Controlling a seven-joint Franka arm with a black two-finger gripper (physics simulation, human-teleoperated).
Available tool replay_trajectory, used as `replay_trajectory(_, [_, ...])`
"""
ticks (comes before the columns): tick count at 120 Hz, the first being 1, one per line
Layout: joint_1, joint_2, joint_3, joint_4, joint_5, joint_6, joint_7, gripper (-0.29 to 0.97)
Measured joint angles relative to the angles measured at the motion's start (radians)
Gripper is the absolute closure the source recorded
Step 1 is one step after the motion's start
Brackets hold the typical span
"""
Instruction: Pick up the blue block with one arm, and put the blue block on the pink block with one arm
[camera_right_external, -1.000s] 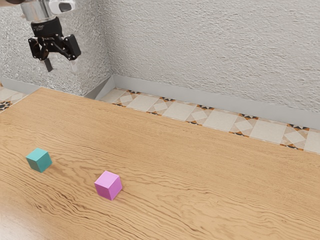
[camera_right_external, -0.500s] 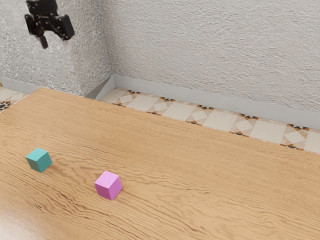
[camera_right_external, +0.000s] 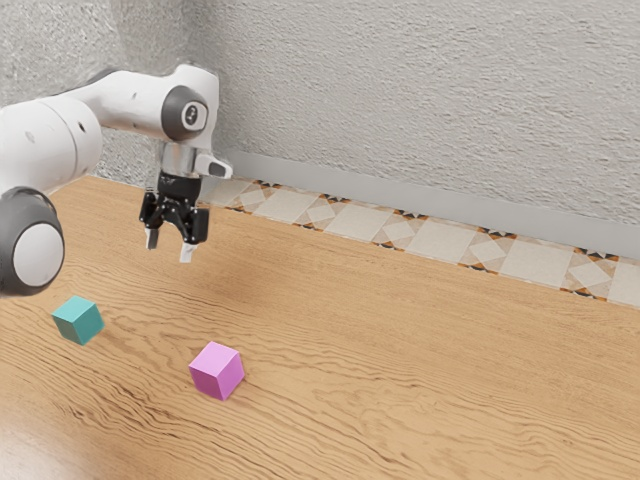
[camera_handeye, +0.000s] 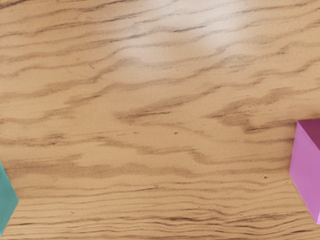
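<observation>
The black two-finger gripper (camera_right_external: 169, 246) hangs in the air over the light-brown wood-grain table (camera_right_external: 420, 340). Its fingers point down and stand apart w/ nothing btwn them. The white arm (camera_right_external: 60, 125) carrying it comes in from the exterior view's left.

The small teal-blue block (camera_right_external: 78, 319) sits on the table, below the gripper and toward the exterior view's left, untouched. The small pink block (camera_right_external: 217, 370) lies nearer the camera, to the exterior view's right of the teal-blue block & clearly apart from it.

In the wrist view bare tabletop lies under the hand, w/ the teal-blue block (camera_handeye: 6, 202) at one edge and the pink block (camera_handeye: 306, 170) at the opposite edge.

Behind the table run a patterned tiled floor strip (camera_right_external: 440, 240) and a rough grey wall (camera_right_external: 420, 90).
</observation>
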Motion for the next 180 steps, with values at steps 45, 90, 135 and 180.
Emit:
replay_trajectory(45, [0.119,-0.007,0.029,-0.183,0.11,0.137,0.071,0.0])
replay_trajectory(90, [0.137,-0.198,0.114,-0.52,0.113,0.543,0.13,0.0])
replay_trajectory(135, [0.155,-0.193,0.146,-0.568,0.104,0.669,0.174,0.0])
replay_trajectory(180, [0.161,-0.193,0.166,-0.634,0.053,0.69,0.195,0.0])
